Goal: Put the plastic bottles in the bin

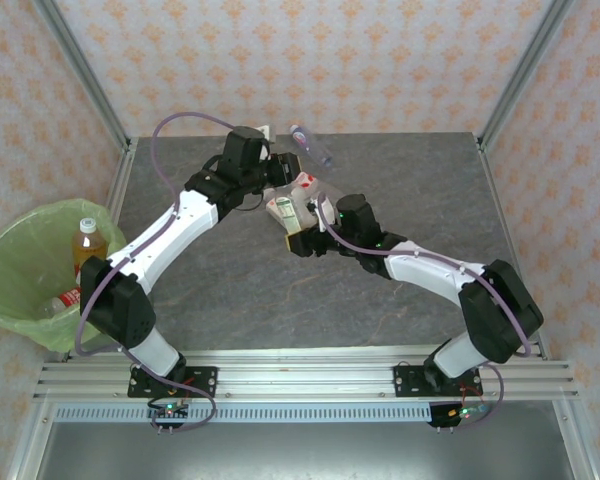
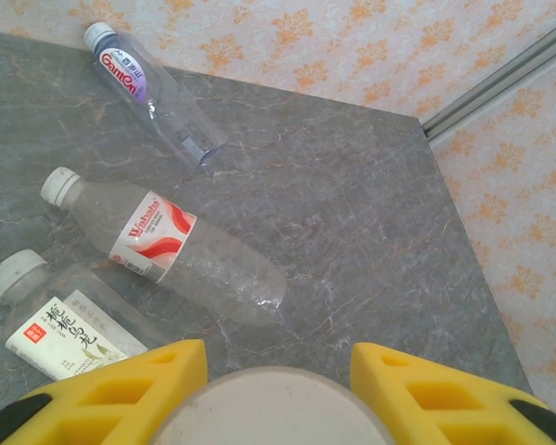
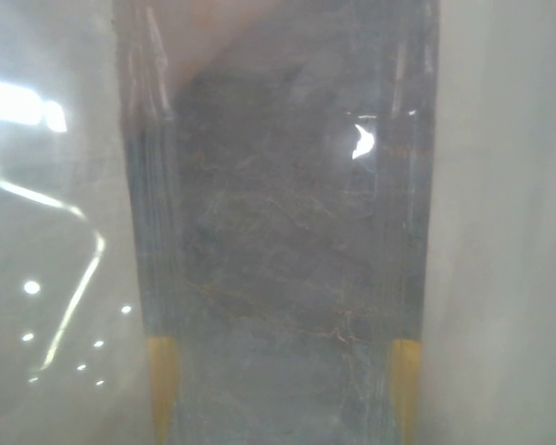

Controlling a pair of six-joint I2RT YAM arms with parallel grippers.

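Bin: left of the table (image 1: 240, 295), with two plastic bottles (image 1: 85, 243) inside and three more lying at the table's far centre, well apart from it. Left gripper (image 2: 278, 371): fingers spread about a pale round object (image 2: 269, 413), grip uncertain. Right gripper (image 3: 283, 389): fingertips astride blurred clear plastic, closure undeterminable. Step judged pick-up; the next move needs a firm hold, then a carry over the bin's rim.

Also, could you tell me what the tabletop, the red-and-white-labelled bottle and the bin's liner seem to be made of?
Tabletop: grey, veined and matte, stone-look; possibly laminate.
Bottle: thin, clear, glossy plastic; the veining shows through it.
Liner: translucent light-green plastic film, wrinkled, with the contents dimly visible.
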